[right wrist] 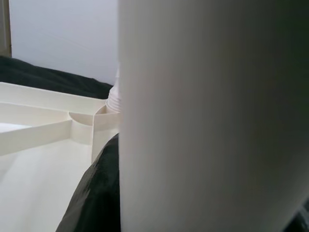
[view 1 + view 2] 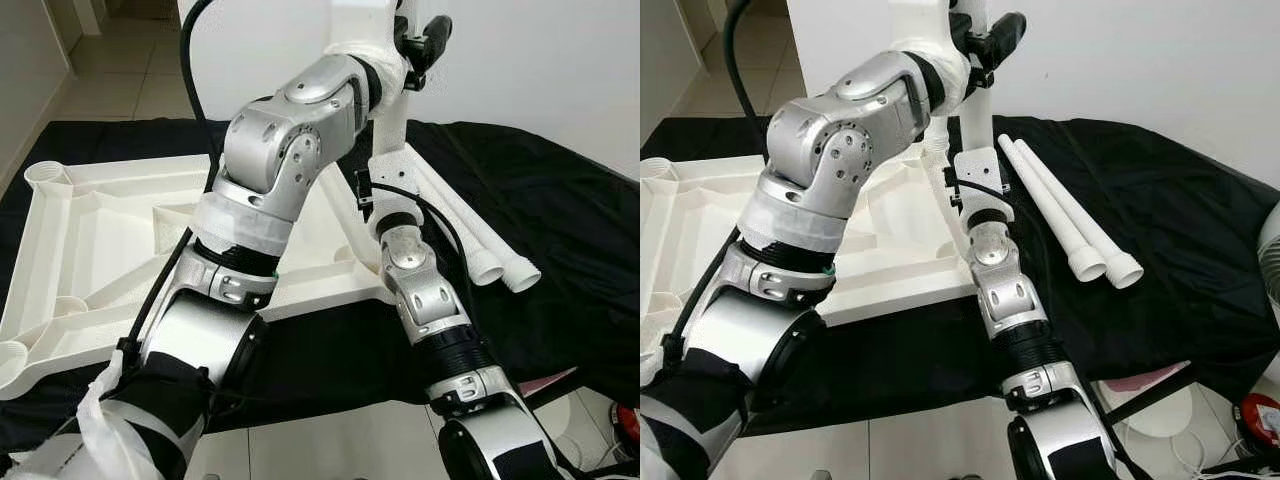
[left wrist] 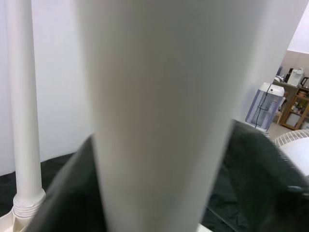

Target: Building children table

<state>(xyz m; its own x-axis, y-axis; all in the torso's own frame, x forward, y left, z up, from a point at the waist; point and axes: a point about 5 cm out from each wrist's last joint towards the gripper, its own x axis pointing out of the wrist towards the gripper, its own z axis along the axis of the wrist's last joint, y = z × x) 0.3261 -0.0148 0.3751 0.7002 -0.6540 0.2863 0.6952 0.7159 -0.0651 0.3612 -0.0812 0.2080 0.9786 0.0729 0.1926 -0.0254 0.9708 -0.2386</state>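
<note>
Blurred white table leg [image 3: 159, 116] close before the left gripper's lens; fingertips hidden; leg top cut off.

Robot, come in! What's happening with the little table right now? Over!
Both arms up around a standing leg; pincer grip hidden. Tabletop lies upside down on black cloth. Two spare legs lie beside it. Nothing in the way.

black cloth [image 2: 1160, 230] | on it: upturned white tabletop [image 2: 90, 250]; two loose white legs [image 2: 1065, 215]
</note>
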